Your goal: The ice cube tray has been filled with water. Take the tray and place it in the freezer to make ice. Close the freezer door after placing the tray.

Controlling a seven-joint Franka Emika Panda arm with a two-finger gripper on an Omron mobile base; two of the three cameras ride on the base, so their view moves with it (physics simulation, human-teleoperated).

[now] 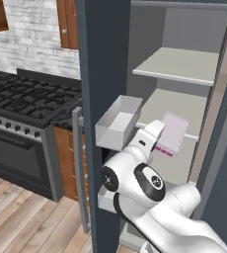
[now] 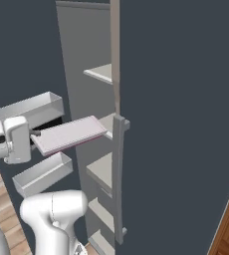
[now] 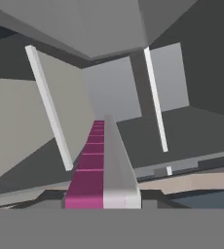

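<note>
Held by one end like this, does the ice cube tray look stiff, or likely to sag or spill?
The ice cube tray juts straight out from the gripper without drooping, so it is probably rigid. It looks thin, so likely light. It is held near level above a freezer shelf; tilting it would probably spill the water.

Smooth matt ice cube tray (image 2: 69, 133), matt grey freezer (image 1: 182, 66) shelves, wood floor (image 1: 21, 222)
</note>
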